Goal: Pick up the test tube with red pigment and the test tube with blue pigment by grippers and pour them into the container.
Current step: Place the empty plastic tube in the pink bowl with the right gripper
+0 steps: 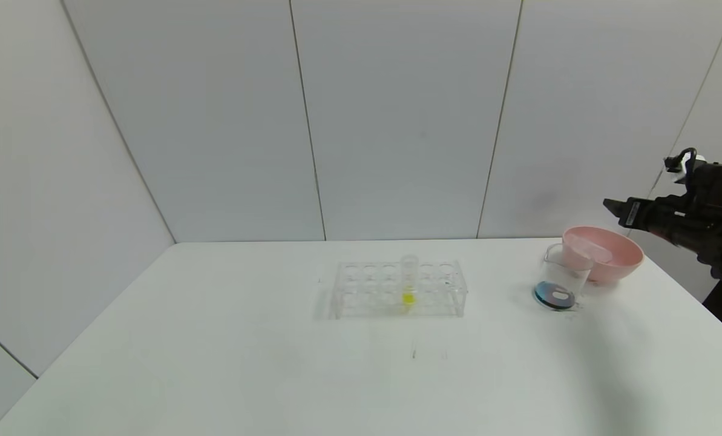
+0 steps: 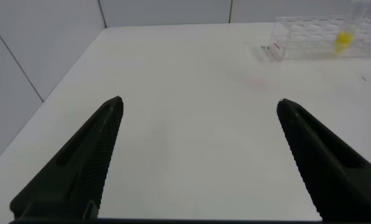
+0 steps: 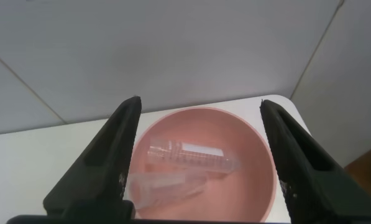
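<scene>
Black ribbed fingers of your right hand (image 3: 197, 162) stand spread wide, empty, above the pink bowl (image 3: 263, 168), where two clear, drained test tubes (image 3: 188, 155) lie on their sides. Your left hand (image 2: 197, 162) is likewise open over bare bench (image 1: 215, 363). Judging by the dark blue-tinged liquid pooled in the clear handled container (image 1: 559, 281), touching the bowl, both pours look done. Only the yellow tube (image 1: 408, 284) stands in the transparent rack (image 1: 397, 289); little seems left.

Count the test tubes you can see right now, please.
3. One tube with yellow liquid stands in the clear rack; two empty tubes lie in the pink bowl. None seem hidden.
</scene>
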